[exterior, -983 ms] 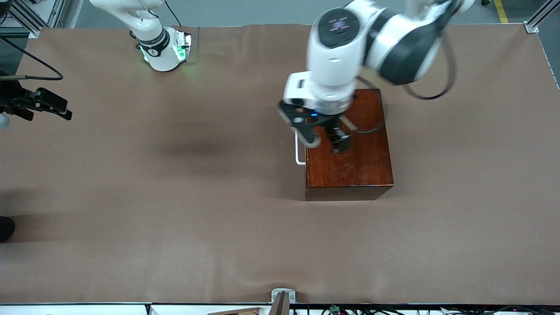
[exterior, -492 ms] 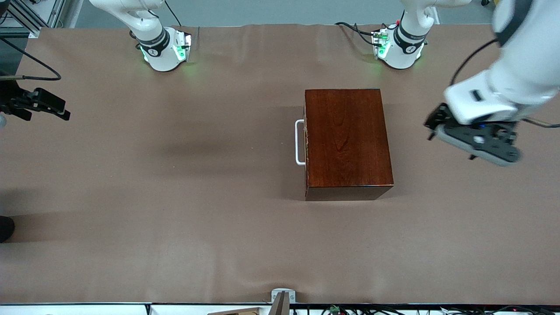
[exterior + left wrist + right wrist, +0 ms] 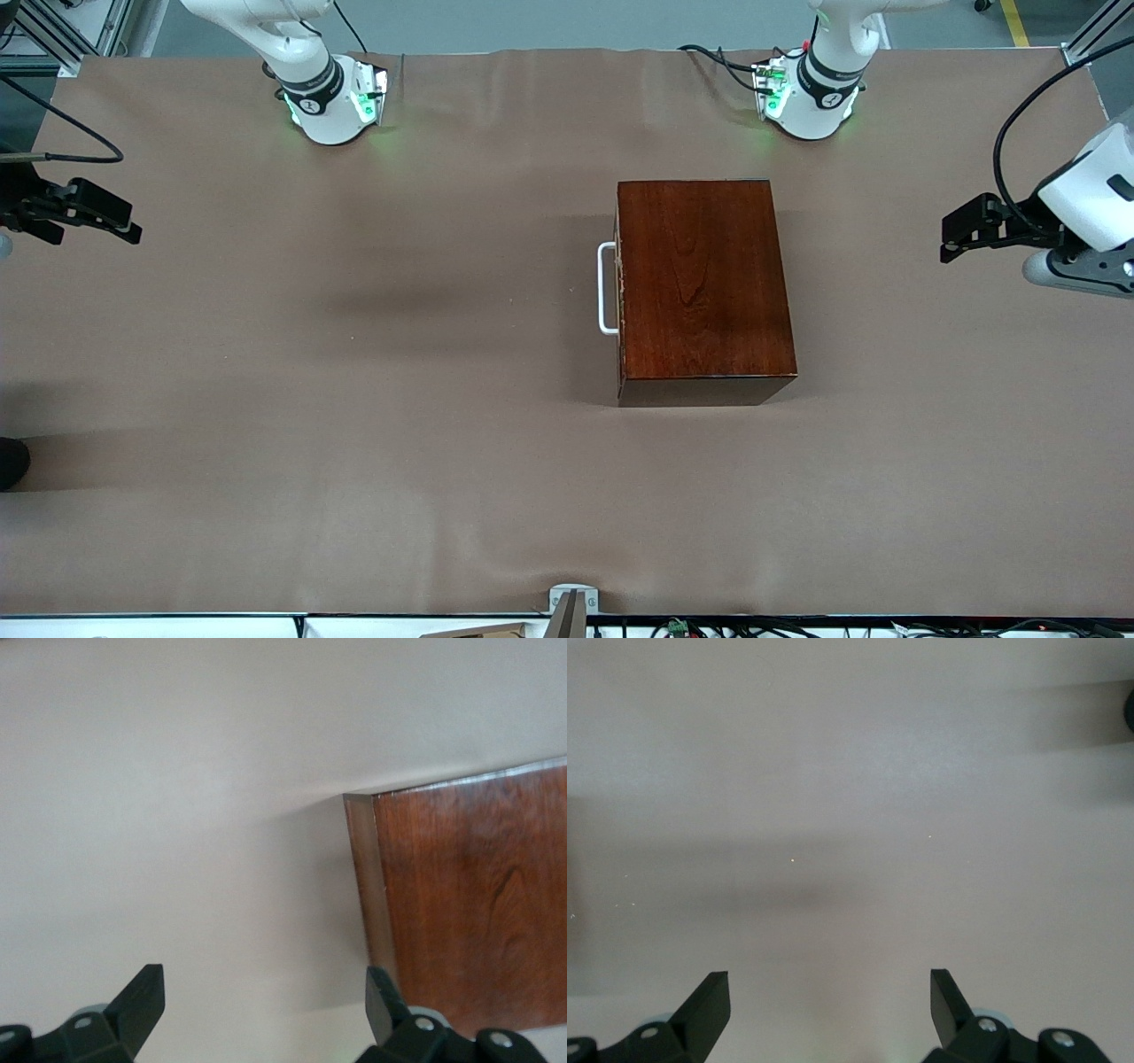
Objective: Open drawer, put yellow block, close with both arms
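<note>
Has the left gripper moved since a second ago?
Yes. The left gripper was over the wooden box; now it is off the box, over the table at the left arm's end, open.

Both arms were white w/ dark grey bands & green lights at the bases point(image 3: 332, 111). Black cables hung off them. The left gripper point(image 3: 263, 1014) & right gripper point(image 3: 830, 1010) had black fingers w/ small silver screws.

Glossy reddish-brown wood-grain box point(image 3: 704, 283), white bar handle point(image 3: 605, 289), plain tan-brown table cover point(image 3: 354, 399), white arms with green-lit bases point(image 3: 332, 102).
</note>
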